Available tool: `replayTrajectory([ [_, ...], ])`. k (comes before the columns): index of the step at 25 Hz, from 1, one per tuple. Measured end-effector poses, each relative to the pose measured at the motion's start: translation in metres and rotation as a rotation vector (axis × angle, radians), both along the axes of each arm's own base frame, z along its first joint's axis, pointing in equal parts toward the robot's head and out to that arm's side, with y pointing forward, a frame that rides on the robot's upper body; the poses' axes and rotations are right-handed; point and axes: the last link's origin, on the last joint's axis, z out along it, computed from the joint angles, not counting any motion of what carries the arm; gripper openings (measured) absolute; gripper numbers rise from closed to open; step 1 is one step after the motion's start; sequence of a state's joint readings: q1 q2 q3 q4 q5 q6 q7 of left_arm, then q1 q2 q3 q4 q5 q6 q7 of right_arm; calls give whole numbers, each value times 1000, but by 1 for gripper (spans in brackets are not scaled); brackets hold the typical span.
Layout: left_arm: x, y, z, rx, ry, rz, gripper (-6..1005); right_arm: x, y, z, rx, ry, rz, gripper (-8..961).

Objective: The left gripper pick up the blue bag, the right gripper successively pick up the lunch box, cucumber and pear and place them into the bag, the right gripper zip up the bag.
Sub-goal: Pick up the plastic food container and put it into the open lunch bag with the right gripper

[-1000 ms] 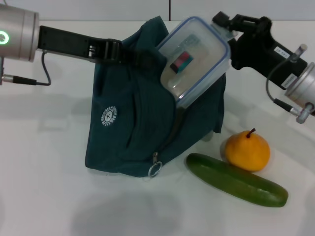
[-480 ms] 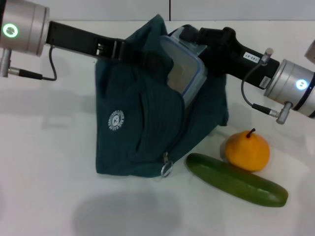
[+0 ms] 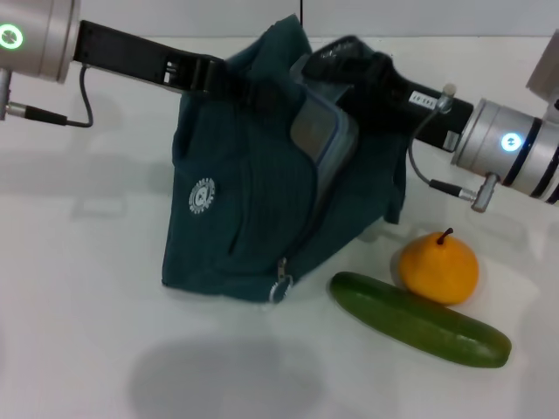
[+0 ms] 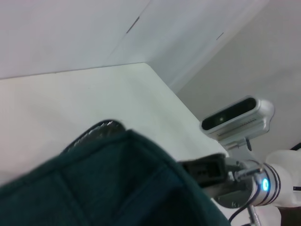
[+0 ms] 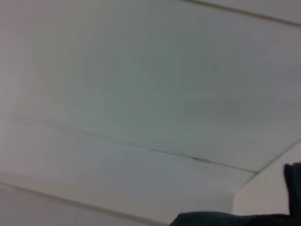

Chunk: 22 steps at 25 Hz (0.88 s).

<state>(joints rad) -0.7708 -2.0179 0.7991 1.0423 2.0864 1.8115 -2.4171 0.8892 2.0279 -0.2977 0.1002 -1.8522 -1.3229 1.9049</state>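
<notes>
The blue bag (image 3: 253,201) stands on the white table, its top edge lifted by my left gripper (image 3: 229,80), which is shut on the fabric. My right gripper (image 3: 342,63) reaches in from the right at the bag's open top, shut on the lunch box (image 3: 319,133). The clear box is tilted and sits mostly inside the opening, with only its blue-rimmed side showing. The pear (image 3: 438,267) and the cucumber (image 3: 419,319) lie on the table to the right of the bag. Dark bag fabric (image 4: 108,188) fills the lower part of the left wrist view.
The zipper's ring pull (image 3: 279,290) hangs at the bag's lower front. The right arm's silver joint (image 3: 511,153) hangs above the pear. White table (image 3: 87,332) stretches left of and in front of the bag.
My right gripper has moved left and down, carrying the lunch box from above the bag into its opening. The bag has shifted slightly in the left gripper's hold.
</notes>
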Motion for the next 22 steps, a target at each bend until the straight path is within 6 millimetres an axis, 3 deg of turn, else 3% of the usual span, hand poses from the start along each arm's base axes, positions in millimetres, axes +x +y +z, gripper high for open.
replayTrajectory([
  [9, -4, 2, -6, -35, -11, -5, 50, -22, 9, -2, -17, -62, 104, 96],
  [22, -1, 6, -3, -33, -11, -20, 50, -13, 9, -10, -39, -173, 117, 104],
])
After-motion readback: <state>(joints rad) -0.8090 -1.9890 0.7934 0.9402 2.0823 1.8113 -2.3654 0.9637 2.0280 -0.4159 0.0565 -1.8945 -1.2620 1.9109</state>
